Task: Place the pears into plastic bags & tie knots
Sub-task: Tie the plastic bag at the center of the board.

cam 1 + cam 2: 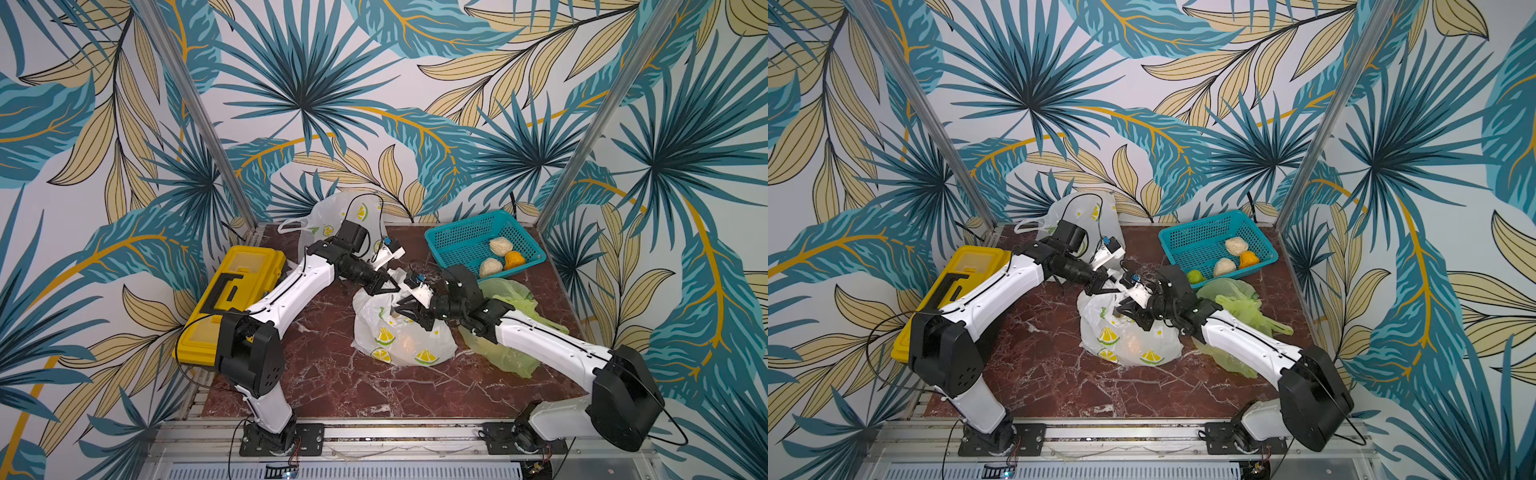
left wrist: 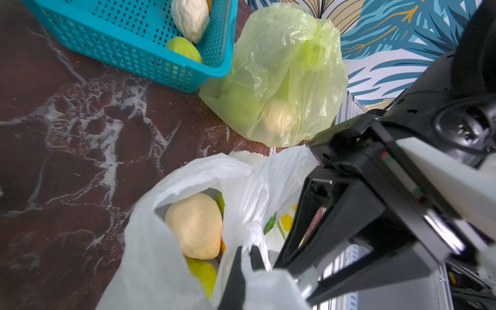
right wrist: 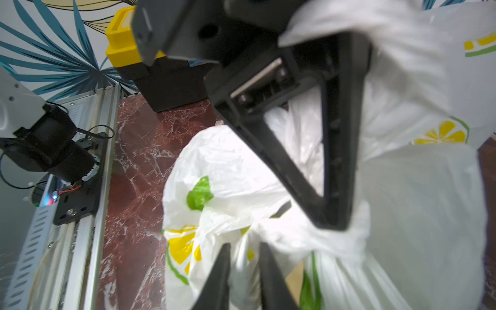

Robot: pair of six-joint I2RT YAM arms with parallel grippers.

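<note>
Your left pincer point(image 2: 246, 251) is clamped on the mouth of the white bag point(image 1: 409, 347), mid-frame on the tabletop point(image 1: 324, 374). Your right pincer point(image 3: 245, 248) stands narrowly parted around its plastic. A cream pear point(image 2: 196, 225) lies inside.

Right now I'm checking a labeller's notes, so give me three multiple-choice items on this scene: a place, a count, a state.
1. Where is the green bag? A in the basket; B beside the basket; C under a white bag.
2. How many bags are there? A one; B two; C three.
3. The middle white bag is: A open, loaded; B knotted; C empty.

1 B: it lies on the table next to the basket.
2 C: far white bag, middle one, green one.
3 A: the left wrist view shows a cream pear through its open mouth.
</note>
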